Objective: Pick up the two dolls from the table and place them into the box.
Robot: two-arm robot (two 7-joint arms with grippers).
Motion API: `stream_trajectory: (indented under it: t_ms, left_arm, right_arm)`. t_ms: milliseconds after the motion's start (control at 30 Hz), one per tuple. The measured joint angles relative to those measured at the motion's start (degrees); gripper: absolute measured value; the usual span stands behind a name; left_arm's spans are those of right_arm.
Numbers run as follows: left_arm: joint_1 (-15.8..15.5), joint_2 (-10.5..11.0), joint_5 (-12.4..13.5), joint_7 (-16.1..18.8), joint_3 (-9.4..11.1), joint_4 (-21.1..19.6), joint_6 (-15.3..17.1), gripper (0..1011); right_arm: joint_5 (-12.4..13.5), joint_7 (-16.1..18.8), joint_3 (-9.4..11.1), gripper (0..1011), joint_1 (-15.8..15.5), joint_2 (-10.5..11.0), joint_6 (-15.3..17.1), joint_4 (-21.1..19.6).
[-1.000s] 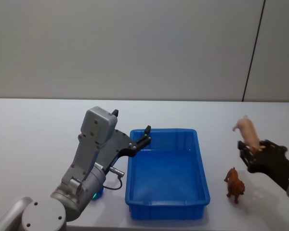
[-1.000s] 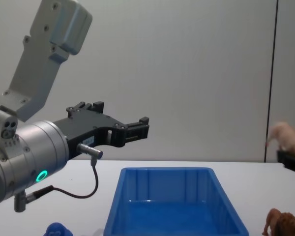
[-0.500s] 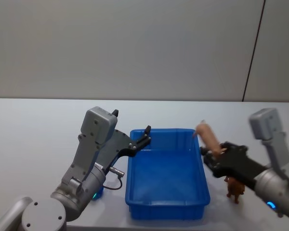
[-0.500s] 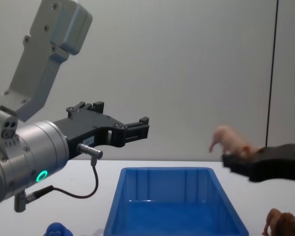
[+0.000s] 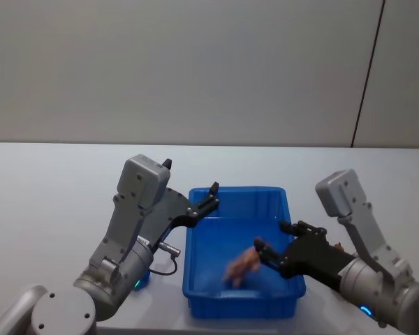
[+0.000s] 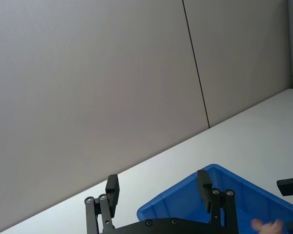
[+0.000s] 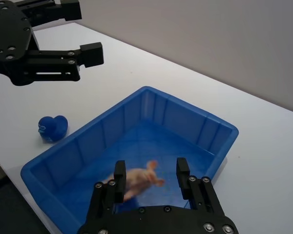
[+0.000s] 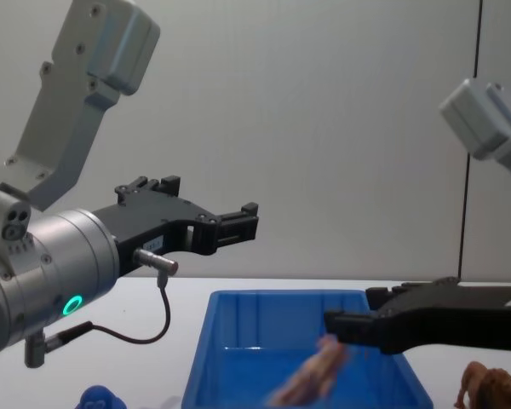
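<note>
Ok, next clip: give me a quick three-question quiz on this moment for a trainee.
1. True or false: the right claw is open over the box, with the pink doll loose below it.
2. The left claw, near the box's far left corner, holds: A a doll; B the box rim; C nothing.
3. Which doll stands on the table to the right of the box?
Key: 1 true. 2 C. 3 the brown lion.
</note>
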Motion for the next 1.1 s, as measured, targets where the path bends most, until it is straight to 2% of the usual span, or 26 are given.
stream_trajectory:
  t_ms: [233,333,500,800,1100]
  left_arm:
    - [0.0,0.0,0.0,0.0,0.0,0.0,0.0,1001]
    - [0.0,0.0,0.0,0.0,0.0,0.0,0.0,1001]
    - [0.0,0.0,0.0,0.0,0.0,0.0,0.0,1001]
    - [0.0,0.0,0.0,0.0,0.0,0.0,0.0,1001]
    - [0.0,0.0,0.0,0.0,0.0,0.0,0.0,1001]
  right_arm:
    - [-0.2,-0.2,-0.3,792,-0.5,0.1,-0.7,-0.7]
    - [0.5,-1.2,-0.1,901,-1.0,0.5,-2.1,-1.3]
    - [2.1,-2.9,0.8,1001,-1.8,1.3,-3.8,-2.1]
    - [5.7,-5.2,3.3,1001,-3.3,4.0,-5.9,-2.9]
    - [7.3,-5.9,5.0,1001,-4.2,6.2,-5.7,-2.6]
